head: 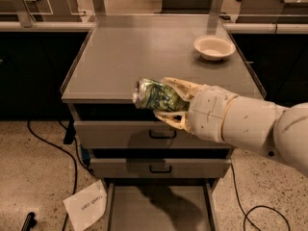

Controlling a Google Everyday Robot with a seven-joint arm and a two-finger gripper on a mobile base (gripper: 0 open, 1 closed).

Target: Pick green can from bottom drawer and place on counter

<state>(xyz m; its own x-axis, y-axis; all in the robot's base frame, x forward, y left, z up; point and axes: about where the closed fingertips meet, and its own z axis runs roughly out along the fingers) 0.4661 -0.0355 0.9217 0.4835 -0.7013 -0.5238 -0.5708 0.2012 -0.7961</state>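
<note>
The tabletop [144,52] is wide and mostly bare, so room is not the worry; nor is its front edge, because the hand [166,97] hangs right at that lip but is clearly higher than it. A forward move made without more height would likely carry the load and the lower finger over the edge. Below, the bottom drawer [159,208] stands pulled out with its floor bare, and anything dropped here would probably fall back into it or onto the floor beside the sheet of paper [85,205]. The white bowl [214,47] sits at the back right of the tabletop, well apart from the hand, so it is a risk only if the arm swings wide to that side. The hand is clamped on the green can [154,94], which lies sideways between the fingers with one silver end poking out left; its body is dented and shiny, so it may slip, or roll once it is released on its side.
</note>
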